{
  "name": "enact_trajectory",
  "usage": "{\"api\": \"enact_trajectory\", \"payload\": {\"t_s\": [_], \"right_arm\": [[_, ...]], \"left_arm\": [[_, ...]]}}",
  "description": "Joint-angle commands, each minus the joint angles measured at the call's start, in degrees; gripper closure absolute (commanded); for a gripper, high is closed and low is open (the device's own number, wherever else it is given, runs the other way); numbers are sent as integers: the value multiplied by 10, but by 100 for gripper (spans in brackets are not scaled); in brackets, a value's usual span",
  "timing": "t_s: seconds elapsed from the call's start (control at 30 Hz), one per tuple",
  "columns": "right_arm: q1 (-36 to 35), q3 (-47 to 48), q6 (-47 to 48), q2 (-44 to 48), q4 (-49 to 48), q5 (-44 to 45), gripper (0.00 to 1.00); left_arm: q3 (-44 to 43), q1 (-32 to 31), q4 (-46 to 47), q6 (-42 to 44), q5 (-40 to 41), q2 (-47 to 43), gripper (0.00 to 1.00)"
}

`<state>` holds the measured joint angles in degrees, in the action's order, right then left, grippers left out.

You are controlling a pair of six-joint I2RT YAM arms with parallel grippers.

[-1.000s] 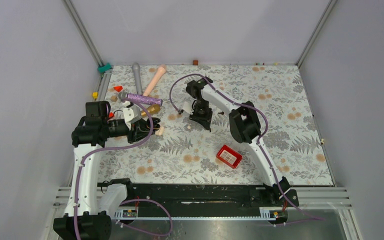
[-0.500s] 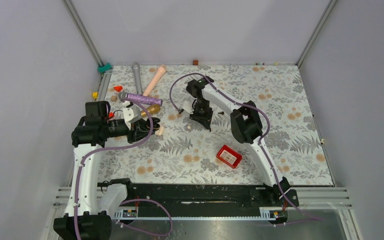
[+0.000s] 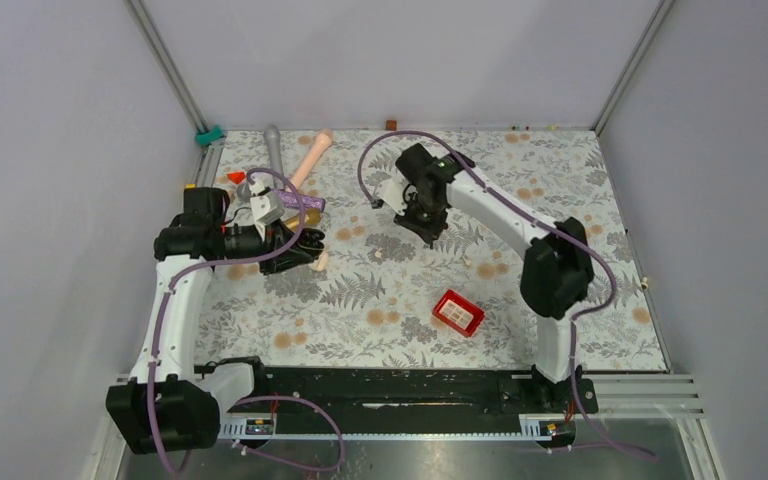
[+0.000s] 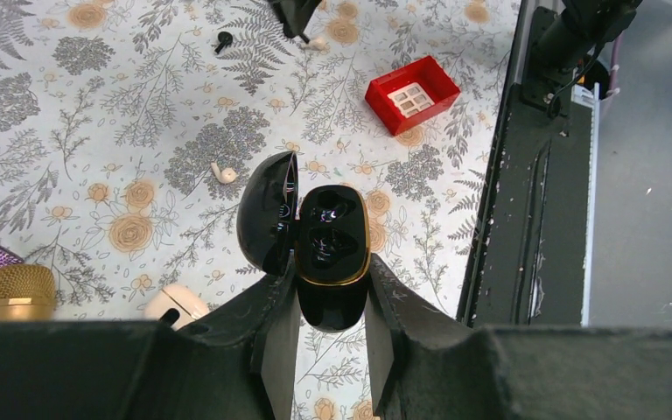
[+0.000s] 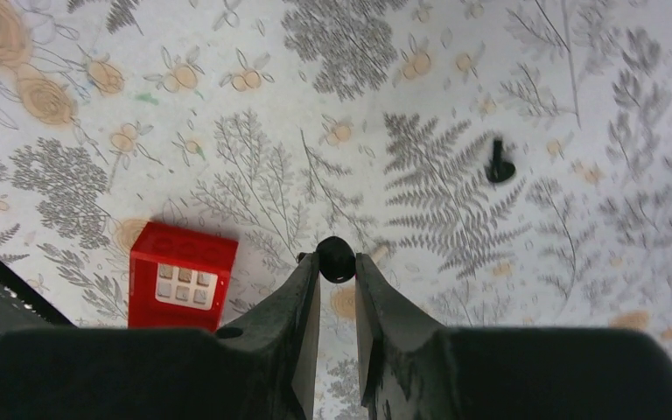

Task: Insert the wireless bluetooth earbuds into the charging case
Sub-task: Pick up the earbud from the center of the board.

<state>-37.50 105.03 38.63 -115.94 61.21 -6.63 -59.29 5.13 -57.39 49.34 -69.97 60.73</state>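
My left gripper (image 4: pixel 328 287) (image 3: pixel 310 243) is shut on a glossy black charging case (image 4: pixel 332 249) with a gold rim. Its lid stands open to the left and its wells look empty. My right gripper (image 5: pixel 337 262) (image 3: pixel 427 226) is shut on a black earbud (image 5: pixel 336 258), pinched at the fingertips above the table. Another black earbud (image 5: pixel 498 165) (image 4: pixel 223 39) lies on the floral mat. A cream earbud (image 4: pixel 223 173) lies beyond the case, and another (image 4: pixel 318 42) lies near the right gripper's tips.
A red box (image 3: pixel 458 312) (image 5: pixel 180 275) sits at the mat's near middle. A closed cream case (image 4: pixel 175 303) lies by my left gripper. Purple (image 3: pixel 290 198), gold, grey and peach microphone-like sticks and a red cone (image 3: pixel 235 177) lie at the back left. A black rail (image 4: pixel 534 175) runs along the near edge.
My right arm has lifted off the mat with the black earbud. My left gripper has barely moved, still holding the case.
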Motion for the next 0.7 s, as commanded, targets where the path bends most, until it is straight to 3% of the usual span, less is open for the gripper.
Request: {"api": "enact_trajectory", "payload": {"t_s": [0.0,0.23,0.5,0.67], "right_arm": [[-4,-95,-54,116,-120,59,92],[-4,-179,-111,265,-211,89,92],[-5,-221,-140,407,-276,89,92],[-11,-270,-145,475,-340,54,91]], "left_arm": [[-37,-20,59,-74,-21,24,100],[-4,-126,268,-238,114,27,100],[-101,-214,283,-320,116,157,100],[-108,-273,317,-352,102,210,100]]}}
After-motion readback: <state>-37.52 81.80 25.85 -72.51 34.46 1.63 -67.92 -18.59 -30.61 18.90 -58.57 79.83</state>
